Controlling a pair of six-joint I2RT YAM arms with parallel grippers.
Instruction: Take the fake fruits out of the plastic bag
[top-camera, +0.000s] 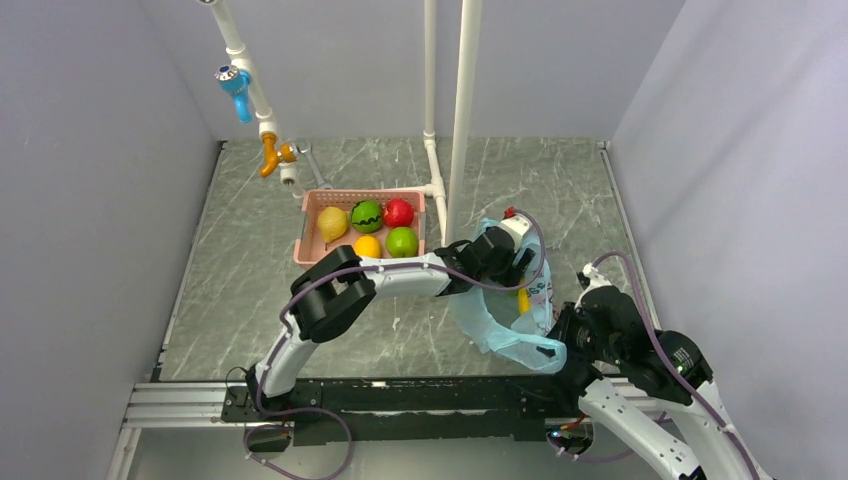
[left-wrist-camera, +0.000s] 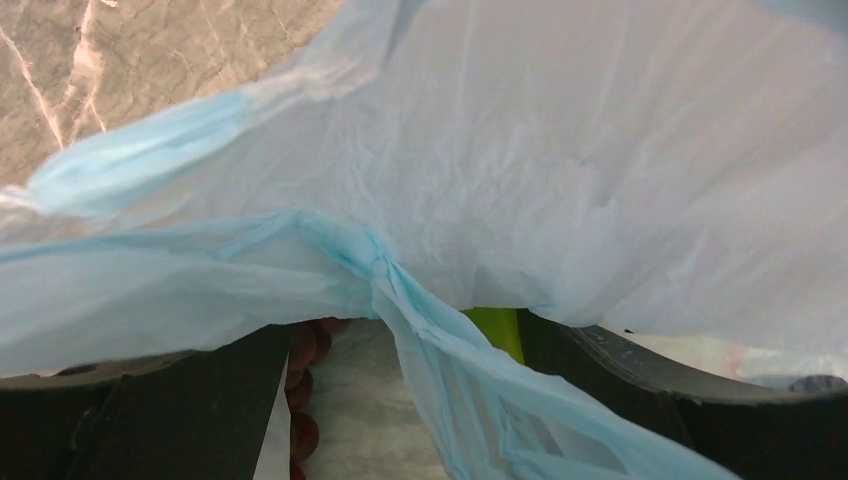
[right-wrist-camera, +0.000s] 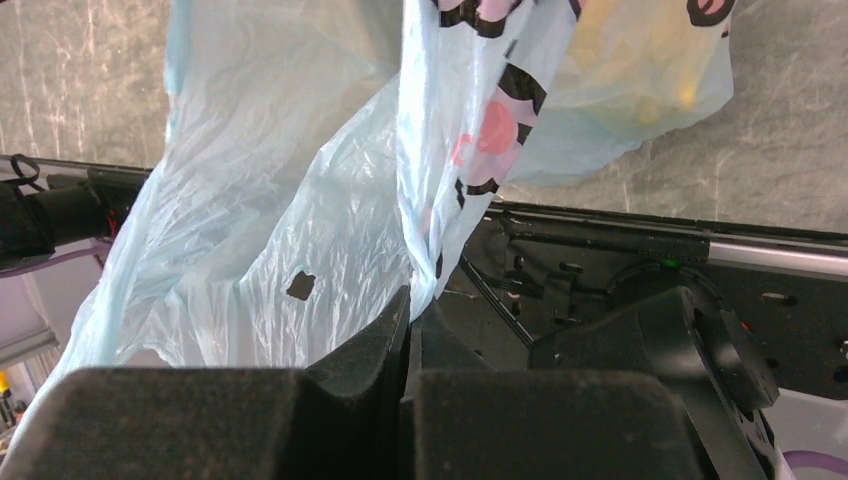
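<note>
**Status.** Five fruits lie in the pink basket (top-camera: 305, 240): yellow pear (top-camera: 332, 222), watermelon (top-camera: 366, 215), red apple (top-camera: 398, 212), orange (top-camera: 367, 246) and green apple (top-camera: 402, 241). The plastic bag (top-camera: 500, 330) sits on the tabletop (top-camera: 240, 280) to the right of the basket, near the right arm. The bananas (top-camera: 523, 300) show yellow inside it. The grapes (left-wrist-camera: 303, 385) appear low in the left wrist view, beside the inner face of one finger.

**Claw states.**
- Right claw (right-wrist-camera: 408, 320): clenched on a fold of the bag's plastic, holding that side up.
- Left claw (left-wrist-camera: 400, 390): released, with its fingers well apart at the bag mouth. A twisted blue handle strand crosses the gap between them.

**Step in hand (judged).** Grasp one of the two fruits inside the bag, most likely the grapes.

**Procedure.**
1. Keep the right claw's pinch firm, because a slack rim would let the film fold over the fruit.
2. Clear the handle strand from between the left fingers before closing. Otherwise the claw grips plastic together with the fruit, and lifting drags the whole bag.
3. Lower the left claw until the fingers sit on either side of the fruit, not above it. Glossy plastic is likely to slip from a shallow hold.
4. Close, then lift straight up through the mouth.

**Caution.** The film hides most of the bag's interior, so confirm the grasp before carrying anything toward the basket.
</note>
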